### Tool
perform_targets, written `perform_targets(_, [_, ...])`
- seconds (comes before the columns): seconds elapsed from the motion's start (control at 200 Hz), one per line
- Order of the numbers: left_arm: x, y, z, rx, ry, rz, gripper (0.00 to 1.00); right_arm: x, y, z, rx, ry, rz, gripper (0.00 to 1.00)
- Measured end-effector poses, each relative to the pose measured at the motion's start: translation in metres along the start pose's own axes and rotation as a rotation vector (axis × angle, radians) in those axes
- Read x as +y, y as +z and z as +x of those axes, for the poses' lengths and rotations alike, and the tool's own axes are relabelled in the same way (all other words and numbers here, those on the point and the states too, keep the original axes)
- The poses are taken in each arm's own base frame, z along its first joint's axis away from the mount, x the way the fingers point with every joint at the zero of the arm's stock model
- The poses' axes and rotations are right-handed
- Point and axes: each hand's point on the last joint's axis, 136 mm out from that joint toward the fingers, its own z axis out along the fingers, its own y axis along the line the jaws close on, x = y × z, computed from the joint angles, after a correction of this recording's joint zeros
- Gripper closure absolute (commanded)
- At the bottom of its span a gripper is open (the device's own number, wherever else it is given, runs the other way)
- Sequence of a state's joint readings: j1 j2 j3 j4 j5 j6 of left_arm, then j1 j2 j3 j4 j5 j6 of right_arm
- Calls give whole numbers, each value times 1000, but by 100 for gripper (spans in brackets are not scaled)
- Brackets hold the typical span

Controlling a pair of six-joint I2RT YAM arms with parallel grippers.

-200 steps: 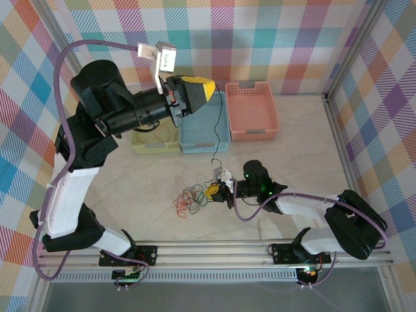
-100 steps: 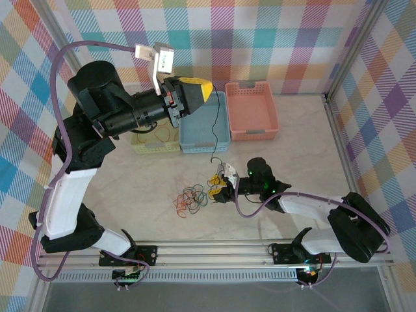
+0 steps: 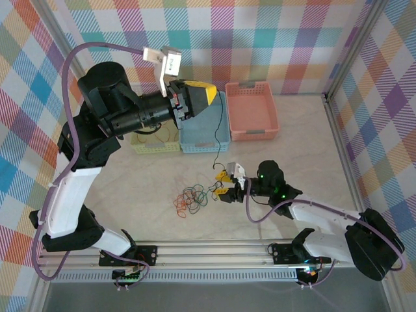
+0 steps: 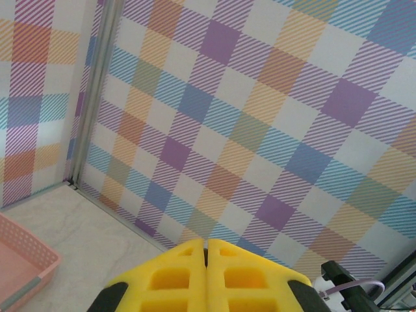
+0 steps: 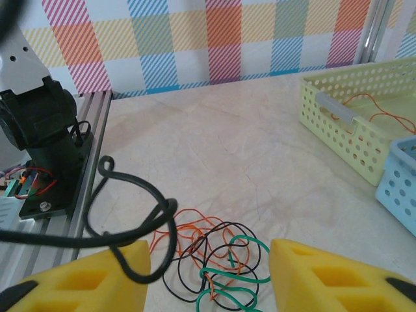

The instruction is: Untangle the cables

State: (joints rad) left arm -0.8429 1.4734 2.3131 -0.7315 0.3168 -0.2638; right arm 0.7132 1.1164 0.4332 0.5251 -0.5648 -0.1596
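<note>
I see the left tool raised high above the blue basket, its yellow fingers pressed flat together; a thin black cable hangs from its tip, so it appears to be pinched there, and its lower end dangles near the right tool; that tool sits low over the counter with its fingers spread wide and nothing gripped; the tangle of cables, orange, black and green strands, lies on the counter just beside it, and the right wrist view looks at it between the fingers; a black loop curls close to that lens; the yellow basket has an orange strand in it; the pink basket stands beside the blue one.
</note>
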Motion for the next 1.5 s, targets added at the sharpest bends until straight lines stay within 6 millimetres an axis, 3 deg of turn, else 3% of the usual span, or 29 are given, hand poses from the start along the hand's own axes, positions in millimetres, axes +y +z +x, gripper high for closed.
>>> perform_targets(0.07, [0, 0, 0, 1, 0, 0, 100, 2, -5, -5, -17, -12, 3, 54])
perform_targets(0.29, [2, 3, 4, 12, -4, 1, 100, 15, -5, -2, -18, 14, -78, 35])
perform_targets(0.49, [1, 3, 3, 5, -1, 6, 100, 17, 7, 17, 35, 78, -142, 34])
perform_targets(0.7, [0, 4, 0, -4, 2, 10, 100, 20, 18, 17, 45, 103, -205, 35])
perform_targets(0.81, [1, 6, 1, -2, 1, 9, 100, 23, 23, 23, 62, 117, -227, 42])
perform_targets(1.185, [2, 8, 2, 3, -1, 7, 100, 21, 32, 34, 83, 122, -237, 77])
perform_targets(1.5, [3, 8, 2, 3, 0, 7, 100, 19, 33, 33, 78, 108, -234, 96])
